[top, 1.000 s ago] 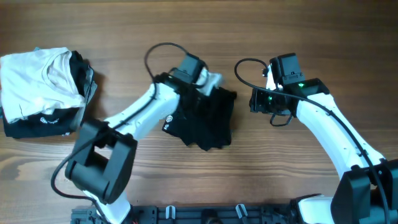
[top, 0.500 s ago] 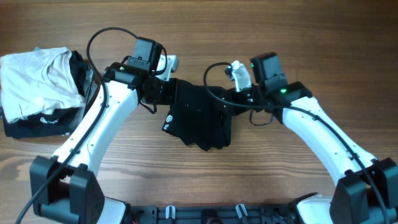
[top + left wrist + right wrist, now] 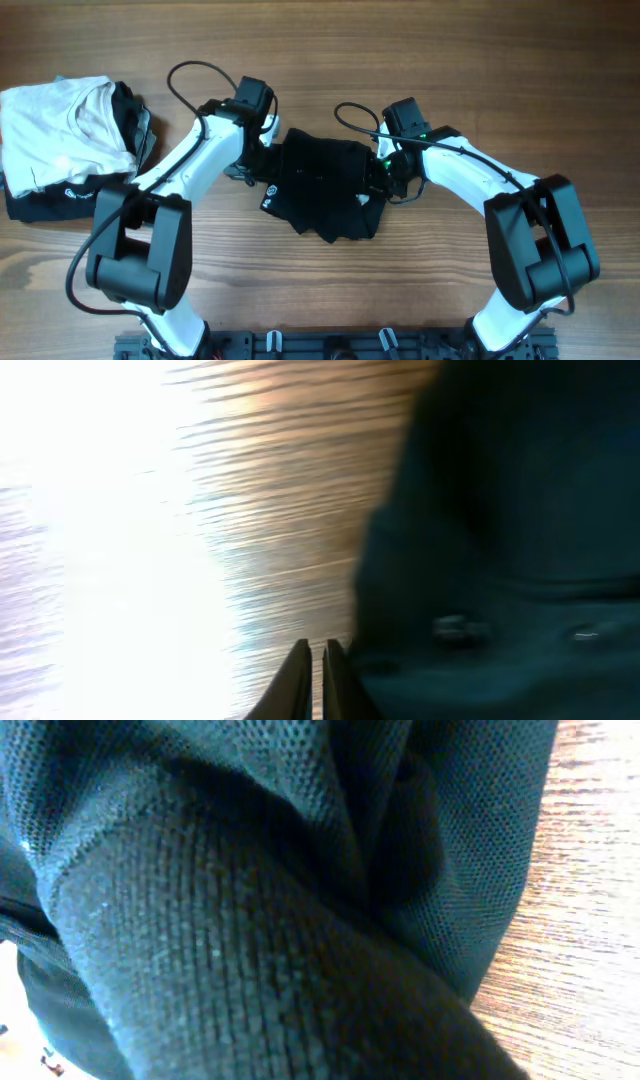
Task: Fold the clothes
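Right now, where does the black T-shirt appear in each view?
Overhead: the black T-shirt lies bunched in the middle of the picture.
Left wrist: it is the dark, blurred mass on the right side.
Right wrist: its mesh fabric fills most of the frame.
Shared landmark: the wooden table, left of the shirt in the left wrist view, at the right edge in the right wrist view.

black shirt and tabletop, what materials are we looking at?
Black shirt: looks like a soft matte knit, possibly synthetic. The right wrist view shows fine mesh holes and ribbed rows, plus loose folds. Tabletop: wood or wood-look laminate, with brown grain lines and some sheen under glare; can't tell which.
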Controlling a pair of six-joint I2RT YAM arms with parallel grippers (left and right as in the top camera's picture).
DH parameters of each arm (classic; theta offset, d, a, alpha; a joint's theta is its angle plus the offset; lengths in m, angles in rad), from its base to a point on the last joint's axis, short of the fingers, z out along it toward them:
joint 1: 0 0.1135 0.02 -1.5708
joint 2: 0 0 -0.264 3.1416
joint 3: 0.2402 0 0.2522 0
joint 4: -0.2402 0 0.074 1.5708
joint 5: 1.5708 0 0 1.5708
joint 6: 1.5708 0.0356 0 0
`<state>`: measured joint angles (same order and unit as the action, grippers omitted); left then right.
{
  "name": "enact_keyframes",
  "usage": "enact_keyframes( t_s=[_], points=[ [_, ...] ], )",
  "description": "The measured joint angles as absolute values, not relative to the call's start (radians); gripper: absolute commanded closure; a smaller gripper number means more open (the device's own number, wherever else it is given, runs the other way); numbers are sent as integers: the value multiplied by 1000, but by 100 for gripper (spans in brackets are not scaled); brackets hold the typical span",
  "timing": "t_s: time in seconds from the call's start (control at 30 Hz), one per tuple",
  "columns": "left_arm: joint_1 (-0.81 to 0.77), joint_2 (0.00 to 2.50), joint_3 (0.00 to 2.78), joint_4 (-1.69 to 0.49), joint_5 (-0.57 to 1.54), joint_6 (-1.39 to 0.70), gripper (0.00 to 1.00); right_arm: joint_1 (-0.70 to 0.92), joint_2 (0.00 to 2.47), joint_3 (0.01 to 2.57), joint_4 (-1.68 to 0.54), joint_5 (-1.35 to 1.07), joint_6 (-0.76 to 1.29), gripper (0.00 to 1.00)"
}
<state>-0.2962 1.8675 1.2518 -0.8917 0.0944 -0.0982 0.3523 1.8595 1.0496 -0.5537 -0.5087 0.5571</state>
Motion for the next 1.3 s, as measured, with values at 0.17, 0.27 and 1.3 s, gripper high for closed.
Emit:
enact_keyframes(
  t_s=[0.17, 0.27, 1.3],
  points=[
    [-195, 1801, 1252, -891, 252, -91, 21, 352, 1860, 1050, -553, -513, 561, 76],
    [-144, 1767, 1253, -851, 369, -65, 0, 352, 1860, 1050, -553, -516, 561, 76],
    [-168, 2024, 1269, -854, 683, 67, 96, 324, 1652, 1052, -711, -459, 470, 52]
  ],
)
